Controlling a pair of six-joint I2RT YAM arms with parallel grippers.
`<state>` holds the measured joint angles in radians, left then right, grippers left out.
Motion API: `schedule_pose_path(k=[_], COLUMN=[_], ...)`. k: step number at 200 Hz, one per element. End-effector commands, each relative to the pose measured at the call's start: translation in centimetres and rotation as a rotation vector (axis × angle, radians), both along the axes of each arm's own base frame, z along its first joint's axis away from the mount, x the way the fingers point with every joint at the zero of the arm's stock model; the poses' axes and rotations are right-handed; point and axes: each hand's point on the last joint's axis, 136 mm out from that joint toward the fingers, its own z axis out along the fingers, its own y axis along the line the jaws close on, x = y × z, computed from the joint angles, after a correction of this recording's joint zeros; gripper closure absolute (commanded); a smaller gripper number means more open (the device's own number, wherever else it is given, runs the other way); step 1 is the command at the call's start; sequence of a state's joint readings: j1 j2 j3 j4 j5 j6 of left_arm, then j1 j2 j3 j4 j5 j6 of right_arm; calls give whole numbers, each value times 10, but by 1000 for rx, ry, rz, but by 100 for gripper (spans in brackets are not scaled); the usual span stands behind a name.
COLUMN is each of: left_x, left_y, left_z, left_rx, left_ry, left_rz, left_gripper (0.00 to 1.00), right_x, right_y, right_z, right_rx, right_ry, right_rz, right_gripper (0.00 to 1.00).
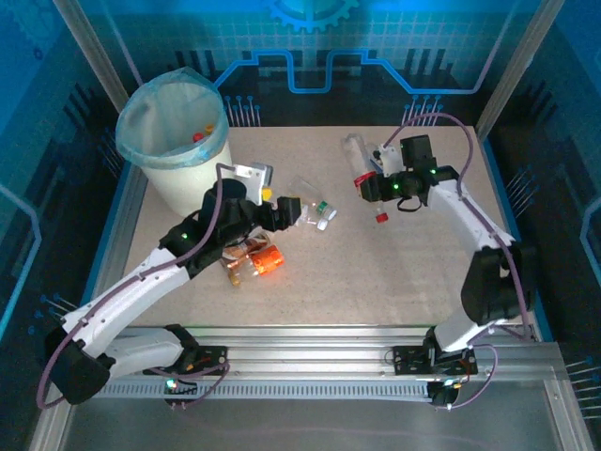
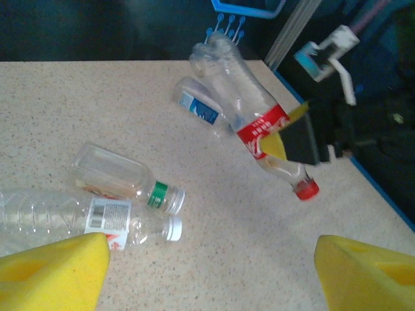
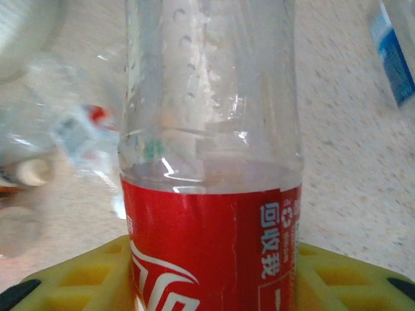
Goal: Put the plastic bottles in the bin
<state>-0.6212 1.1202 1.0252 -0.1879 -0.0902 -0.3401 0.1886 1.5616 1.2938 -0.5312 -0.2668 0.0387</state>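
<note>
The bin (image 1: 141,113), a white bucket lined with a light-blue bag, stands at the table's back left with a few bottles inside. My right gripper (image 3: 211,278) is shut on a clear red-labelled bottle (image 3: 207,214), which tilts with its red cap (image 2: 305,190) low near the table. My left gripper (image 2: 211,272) hangs open over bare table, nothing between its yellow fingers (image 2: 55,269). Just right of it lie a green-capped bottle (image 2: 123,178) and a white-capped bottle (image 2: 78,217). A blue-labelled bottle (image 2: 198,103) lies behind the held one.
Two crushed orange-labelled bottles (image 1: 258,258) lie beside the left arm's forearm. The right gripper (image 1: 376,185) sits mid-table to the right, with the left gripper (image 1: 289,211) between it and the bin. Blue walls ring the table.
</note>
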Motion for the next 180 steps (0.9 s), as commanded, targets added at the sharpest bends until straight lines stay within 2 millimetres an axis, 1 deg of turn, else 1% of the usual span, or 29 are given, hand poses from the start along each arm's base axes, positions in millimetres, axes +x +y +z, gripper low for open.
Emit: schedule_pose_path(k=[1,15,37,63,88,113,130,142,166,180], left_x=[17,26,37,43,45,45,44,44,45,46], left_y=[0,1,-3,-8,-10,-10,-10,-9,-5,-3], left_z=[29,32,34,33,29,24,22,20,17,14], left_rx=[-157,-217,-296,-376,-372,-367,-363,-351,-328,-315], left_ry=[13,50,101,138,141,152,150,152,149,148], left_rz=[37,43,25,2,-7,-7,-15,-9,8,18], left_gripper=[16,16,16,16,17,18,19,22,26,31], right_x=[-28,-44,-70,-94,-110,-121,-125,-127,-133,-134], right_y=[40,56,84,108,125,138,144,147,153,155], right_z=[37,46,60,73,77,77,71,69,72,74], right_rx=[123,142,200,244,255,271,261,260,274,274], right_ry=[-72,-93,-106,-122,-112,-100,-85,-74,-88,-97], right_rz=[110,165,253,332,386,435,457,466,493,503], right_gripper=[51,51,51,51,51,51,51,51,51,51])
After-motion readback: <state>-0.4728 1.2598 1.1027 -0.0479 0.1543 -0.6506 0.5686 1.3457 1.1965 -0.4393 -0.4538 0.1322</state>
